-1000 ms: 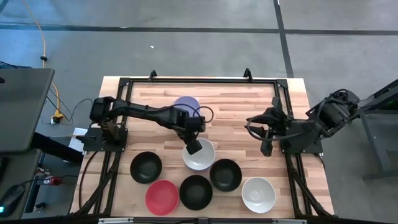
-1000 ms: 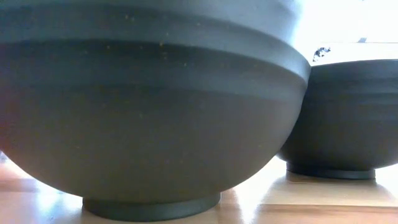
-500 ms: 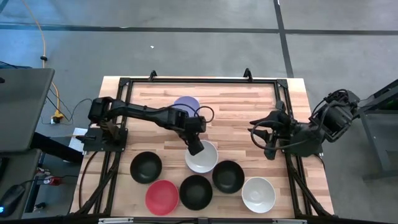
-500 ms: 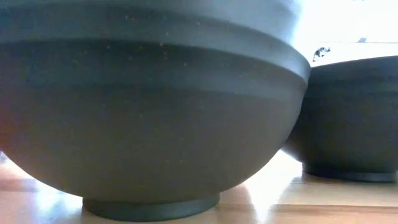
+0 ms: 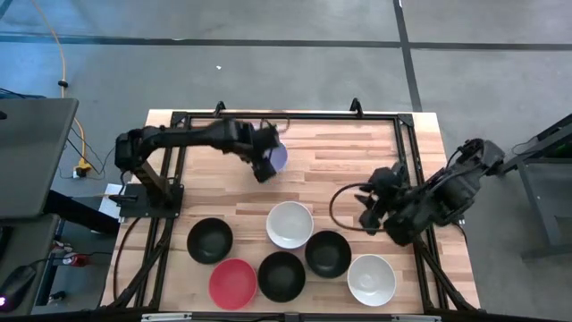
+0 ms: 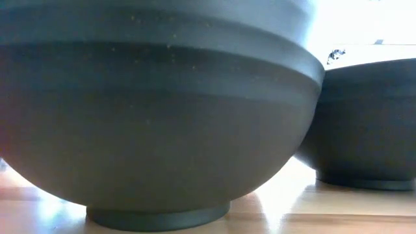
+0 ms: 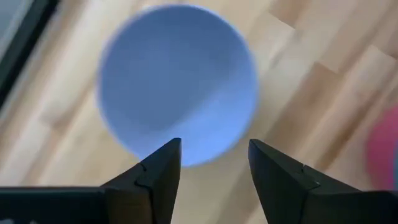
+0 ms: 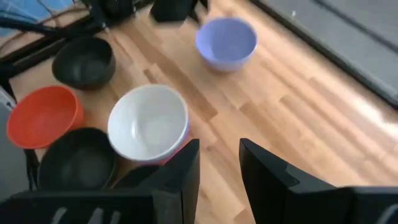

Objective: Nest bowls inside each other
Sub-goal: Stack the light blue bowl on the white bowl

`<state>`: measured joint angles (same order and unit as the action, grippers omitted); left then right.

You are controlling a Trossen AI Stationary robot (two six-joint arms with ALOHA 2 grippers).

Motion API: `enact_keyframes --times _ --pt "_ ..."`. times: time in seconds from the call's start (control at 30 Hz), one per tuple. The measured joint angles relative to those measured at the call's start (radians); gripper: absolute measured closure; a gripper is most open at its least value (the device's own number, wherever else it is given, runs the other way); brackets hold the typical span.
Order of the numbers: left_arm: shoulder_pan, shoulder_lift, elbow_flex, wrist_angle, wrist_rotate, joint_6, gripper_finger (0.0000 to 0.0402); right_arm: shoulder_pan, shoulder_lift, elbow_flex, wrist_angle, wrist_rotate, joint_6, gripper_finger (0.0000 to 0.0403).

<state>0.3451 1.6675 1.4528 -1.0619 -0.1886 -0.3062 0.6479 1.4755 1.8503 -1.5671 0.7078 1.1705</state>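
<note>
A lavender bowl (image 5: 278, 157) (image 7: 180, 84) stands on its base at the far middle of the table. My left gripper (image 5: 264, 170) (image 7: 214, 162) hovers open just above its near rim and touches nothing. A white bowl (image 5: 290, 224) (image 8: 148, 123) stands mid-table, with a pink edge (image 8: 184, 140) showing under its side. Three black bowls (image 5: 211, 241) (image 5: 281, 275) (image 5: 327, 253), a red bowl (image 5: 232, 283) and a second white bowl (image 5: 371, 279) stand along the near side. My right gripper (image 5: 368, 213) (image 8: 217, 155) hangs open in the air, right of the white bowl.
A black metal frame (image 5: 179, 161) borders the wooden table top. Bare wood lies between the lavender bowl and the right arm (image 5: 447, 192). In the low view two black bowls (image 6: 156, 117) (image 6: 364, 123) fill the picture.
My left gripper has opened and let go of the mid-table white bowl's rim. It has risen and swung toward the far edge, over the lavender bowl. Before that, the white bowl and the black bowl beside it slid a little right. My right gripper has sunk, turned and moved toward the near edge.
</note>
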Motion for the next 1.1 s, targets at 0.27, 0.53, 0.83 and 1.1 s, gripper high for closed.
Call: enact_keyframes --times 0.27,0.53,0.83,1.1 --pt "0.219 0.010 0.000 0.024 0.028 0.124 0.0224 0.000 0.088 0.000 -0.002 -0.103 0.112 0.0298" --pt "0.337 0.068 0.000 0.012 0.155 0.208 0.0226 0.000 0.095 0.000 0.006 -0.136 0.161 0.0298" --pt "0.343 0.148 0.000 -0.002 0.223 0.254 0.0225 -0.049 0.095 0.000 0.056 -0.142 0.130 0.0298" --pt "0.342 0.194 0.000 0.013 0.225 0.268 0.0238 -0.068 0.095 0.000 0.090 -0.158 0.086 0.0298"
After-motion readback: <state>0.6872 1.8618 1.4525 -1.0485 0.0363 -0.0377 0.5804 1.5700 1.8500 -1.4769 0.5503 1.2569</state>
